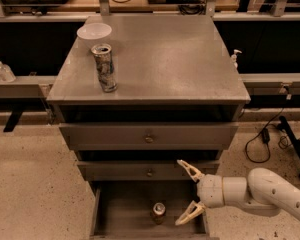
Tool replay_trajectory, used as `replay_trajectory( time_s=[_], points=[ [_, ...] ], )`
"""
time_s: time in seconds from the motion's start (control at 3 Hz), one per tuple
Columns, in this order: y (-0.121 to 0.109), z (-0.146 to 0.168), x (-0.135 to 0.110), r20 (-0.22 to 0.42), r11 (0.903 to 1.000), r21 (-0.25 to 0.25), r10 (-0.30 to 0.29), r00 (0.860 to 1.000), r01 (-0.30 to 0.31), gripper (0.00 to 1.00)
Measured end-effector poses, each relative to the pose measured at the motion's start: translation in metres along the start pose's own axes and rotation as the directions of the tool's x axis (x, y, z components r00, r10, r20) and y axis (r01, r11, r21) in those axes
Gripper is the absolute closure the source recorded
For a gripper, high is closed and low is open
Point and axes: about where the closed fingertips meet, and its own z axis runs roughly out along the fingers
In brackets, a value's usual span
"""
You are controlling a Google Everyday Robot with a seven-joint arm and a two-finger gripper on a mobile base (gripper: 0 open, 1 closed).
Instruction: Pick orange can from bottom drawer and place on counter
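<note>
Gripper [180, 192] — lower right, fingers spread.

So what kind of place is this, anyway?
Probably a robotics lab or workshop: cables trail across the speckled floor, a wired-up bench stands behind the grey drawer cabinet, and a white robot arm holds its jaws open over the bottom drawer.

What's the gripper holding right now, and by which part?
Nothing. The gripper is open at the right side of the bottom drawer; the orange can stands apart from it, ungrasped.

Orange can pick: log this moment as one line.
phase: reach | end effector: open, right of orange can, apart | orange can: upright in bottom drawer | counter: can not yet placed
</note>
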Motion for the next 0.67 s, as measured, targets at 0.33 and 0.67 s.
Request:
replay_trajectory(
  time_s=[0.33,0.67],
  points=[
    [-0.004,0.037,0.034,0.066,0.9961,-0.085,-0.018,0.998,0.024,0.00],
    [-0.003,0.064,0.084,0.111,0.9933,-0.114,0.030,0.993,-0.017,0.00]
  ],
)
